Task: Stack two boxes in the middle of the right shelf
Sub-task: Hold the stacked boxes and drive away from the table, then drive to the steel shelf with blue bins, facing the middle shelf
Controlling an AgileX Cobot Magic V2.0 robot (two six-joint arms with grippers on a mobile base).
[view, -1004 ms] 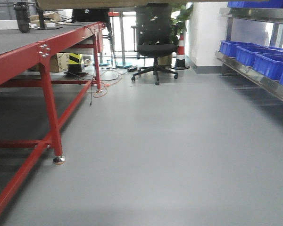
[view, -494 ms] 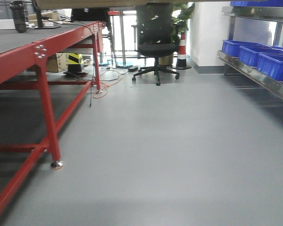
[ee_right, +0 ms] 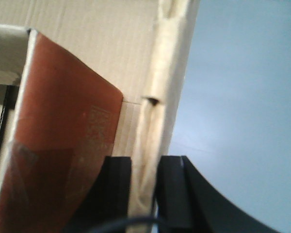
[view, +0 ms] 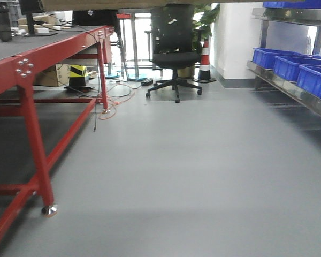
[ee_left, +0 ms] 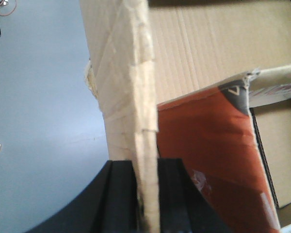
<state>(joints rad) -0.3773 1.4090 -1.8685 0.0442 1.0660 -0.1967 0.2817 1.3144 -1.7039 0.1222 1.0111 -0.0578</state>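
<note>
Front view first: the steel shelf [view: 289, 88] runs along the right side, with blue bins [view: 297, 61] sitting on its tier. A red bench [view: 21, 69] is on the left, and an office chair [view: 174, 53] and a striped cone [view: 205, 56] stand far ahead. The tan strip along the top edge [view: 123, 4] is probably the underside of my load, though too little of it shows for me to be sure.

Left wrist view: the left end effector [ee_left: 146, 167] is clamped on the left wall of the cardboard box [ee_left: 208, 48], with one finger on each side of the ragged edge. A rust-red packet [ee_left: 203, 145] lies inside, and grey floor shows beyond the wall.

Right wrist view: it's the same story here. The right end effector [ee_right: 145, 162] is pinched onto the box's opposite wall [ee_right: 167, 73], and the red packet shows inside.

My read on progress: one box is gripped by both arms and held out in front of me, well short of the shelf. I see no cardboard on that tier. I can't find the second box in any view. The approach, the placement and the whole second box are left to do.
</note>
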